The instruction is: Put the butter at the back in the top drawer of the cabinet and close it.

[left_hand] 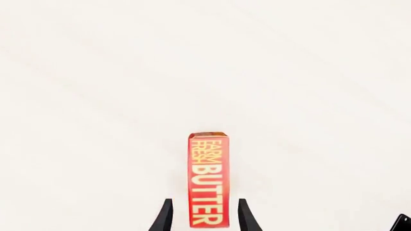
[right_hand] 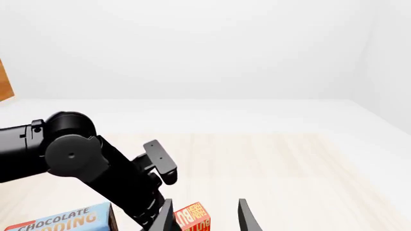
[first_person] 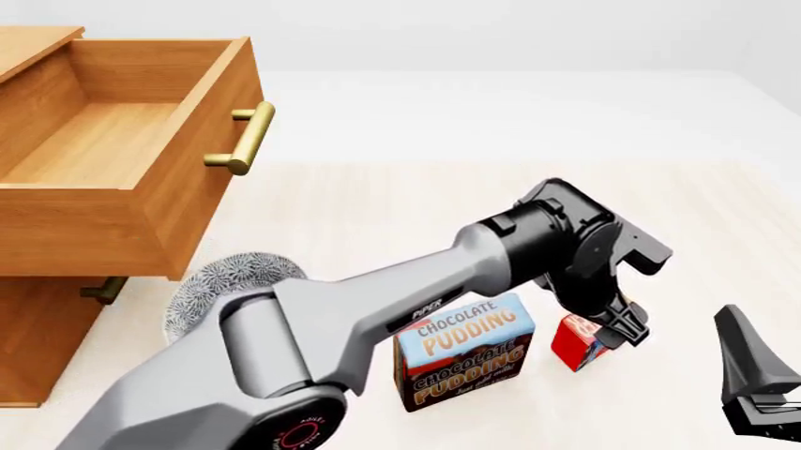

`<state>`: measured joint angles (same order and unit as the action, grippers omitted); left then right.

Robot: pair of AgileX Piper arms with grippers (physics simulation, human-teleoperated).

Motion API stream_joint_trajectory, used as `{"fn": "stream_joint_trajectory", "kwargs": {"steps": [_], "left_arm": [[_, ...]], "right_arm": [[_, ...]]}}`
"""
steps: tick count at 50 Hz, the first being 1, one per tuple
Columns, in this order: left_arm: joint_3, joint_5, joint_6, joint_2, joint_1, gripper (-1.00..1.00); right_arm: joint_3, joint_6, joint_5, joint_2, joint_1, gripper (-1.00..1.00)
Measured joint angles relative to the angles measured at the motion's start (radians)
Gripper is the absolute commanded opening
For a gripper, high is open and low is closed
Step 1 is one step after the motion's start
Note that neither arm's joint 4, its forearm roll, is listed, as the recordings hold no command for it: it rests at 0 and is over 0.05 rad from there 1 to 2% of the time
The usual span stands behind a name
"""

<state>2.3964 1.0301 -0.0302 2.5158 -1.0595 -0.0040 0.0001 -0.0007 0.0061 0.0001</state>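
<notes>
Closest to where I stood, the left arm's thick black shoulder [first_person: 269,352] swept across the table [first_person: 375,216] toward the butter [first_person: 577,341]. Its left gripper [first_person: 616,330] came down over that small red box, one dark finger on each side of it; in the left wrist view the fingers [left_hand: 164,217] flanked the butter [left_hand: 208,180] with a thin strip of white showing on both sides, so the claw looked released around it rather than pinching it. The butter stood on the table, its long lettered face turned up toward the wrist camera.

Just beside the butter, on the cabinet's side, stood the chocolate pudding box [first_person: 463,352], upright and partly behind the arm. On the butter's far side from the pudding, the right gripper [first_person: 751,380] hung apart from it, its fingers [right_hand: 245,216] spread and holding nothing.

Well away from the butter, the cabinet [first_person: 44,328] stood with its top drawer [first_person: 138,150] pulled out, brass handle [first_person: 244,139] facing the boxes.
</notes>
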Motion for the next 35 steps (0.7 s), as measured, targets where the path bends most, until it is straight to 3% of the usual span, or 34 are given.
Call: {"fn": "stream_joint_trajectory", "kwargs": {"steps": [35], "left_arm": [[0.073,0.027,-0.007,0.064,-0.012,1.0]], "right_arm": [[0.0,0.0,0.0,0.0,0.0,1.0]]}}
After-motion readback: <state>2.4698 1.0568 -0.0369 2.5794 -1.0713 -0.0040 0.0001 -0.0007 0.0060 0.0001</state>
